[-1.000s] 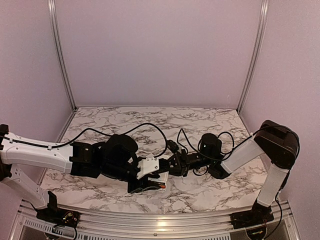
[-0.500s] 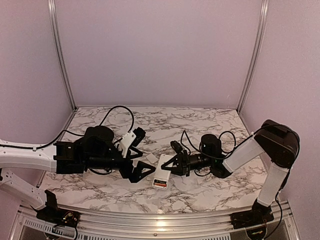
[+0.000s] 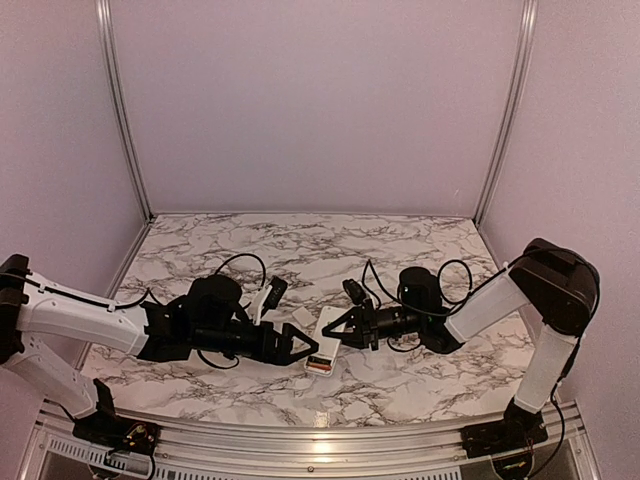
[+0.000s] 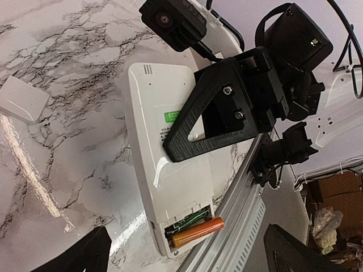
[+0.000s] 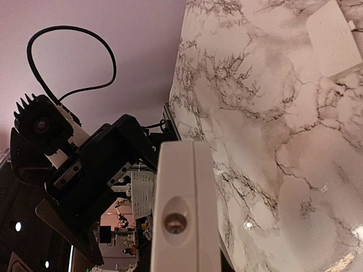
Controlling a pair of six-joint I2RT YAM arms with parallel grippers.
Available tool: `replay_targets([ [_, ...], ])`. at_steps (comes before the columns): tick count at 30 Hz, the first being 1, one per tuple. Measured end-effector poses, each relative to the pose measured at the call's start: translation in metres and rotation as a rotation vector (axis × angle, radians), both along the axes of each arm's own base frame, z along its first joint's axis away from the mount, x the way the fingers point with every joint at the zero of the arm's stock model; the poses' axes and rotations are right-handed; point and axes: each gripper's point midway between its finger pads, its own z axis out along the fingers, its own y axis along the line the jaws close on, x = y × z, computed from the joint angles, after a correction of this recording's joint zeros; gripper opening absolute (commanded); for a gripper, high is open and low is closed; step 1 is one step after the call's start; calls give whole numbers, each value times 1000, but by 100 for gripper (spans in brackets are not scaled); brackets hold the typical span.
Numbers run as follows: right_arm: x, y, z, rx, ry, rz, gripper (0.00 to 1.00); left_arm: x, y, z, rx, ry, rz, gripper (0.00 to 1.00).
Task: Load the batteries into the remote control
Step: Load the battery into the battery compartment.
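Observation:
The remote control (image 4: 164, 164) is held back up above the marble, its battery bay open at the near end. An orange-red battery (image 4: 197, 232) rests askew in the bay, one end poking past the remote's side. Beside it is a dark shape with a green stripe; I cannot tell whether it is the other battery. My right gripper (image 3: 346, 330) is shut on the remote's far half, one finger (image 4: 215, 119) lying across its back. My left gripper (image 3: 303, 350) stands open, its fingertips (image 4: 79, 258) either side of the bay end and apart from it. The right wrist view shows the remote's end (image 5: 184, 209) close up.
A small loose white cover piece (image 3: 299, 318) lies on the marble just left of the remote, also seen from the wrists (image 4: 22, 99) (image 5: 334, 37). The table's metal front rail (image 4: 244, 209) runs close beside the remote's bay end. Cables loop over both wrists.
My left gripper opened, let go of the orange battery at the bay, drew back to the left, then came down a little with its tips near the remote's end. The right arm moved down a little and turned slightly.

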Motion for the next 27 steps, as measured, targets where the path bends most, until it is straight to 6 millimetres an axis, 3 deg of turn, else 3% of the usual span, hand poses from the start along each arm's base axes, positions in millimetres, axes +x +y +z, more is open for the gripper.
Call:
replay_targets([
  [4,2,1,0,-3,-5,-5,0,-1,-11,-12,9,52,-4,97],
  [17,2,0,0,-9,-3,-3,0,-13,-31,-25,32,83,-67,66],
  [27,2,0,4,-2,-7,-1,0,-16,-36,-29,49,87,-84,67],
])
